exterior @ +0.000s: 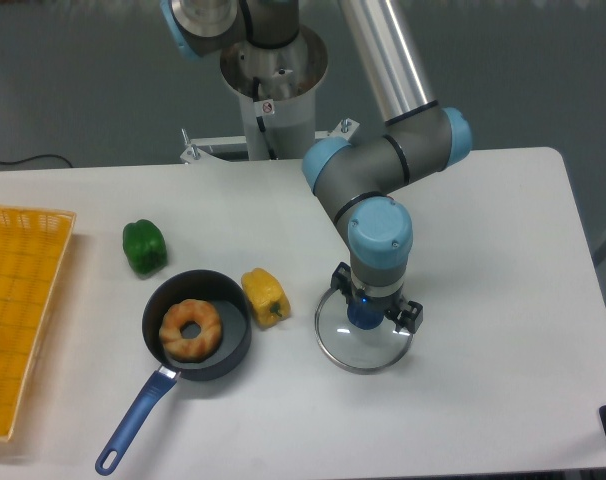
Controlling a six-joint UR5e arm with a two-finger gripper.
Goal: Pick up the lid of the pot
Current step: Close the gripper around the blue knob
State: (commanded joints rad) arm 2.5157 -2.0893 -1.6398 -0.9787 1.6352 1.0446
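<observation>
Gripper: the two black fingers show on either side of the pot lid's blue knob; the jaws are wide open.
Cut off: a yellow mesh basket (18,300) is cropped at the left edge.
Lid: a round clear-glass pot lid (335,336) with a metal rim is laid flat on the white table (483,250), right of a yellow bell pepper (265,296).
Arm: the wrist is pointed straight down over the lid's centre.

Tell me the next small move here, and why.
Probably close the gripper. It sits straight down over the centre of the pot lid, which lies flat on the table. The jaws are still open on either side of the knob, so confirm the grip before lifting.
</observation>
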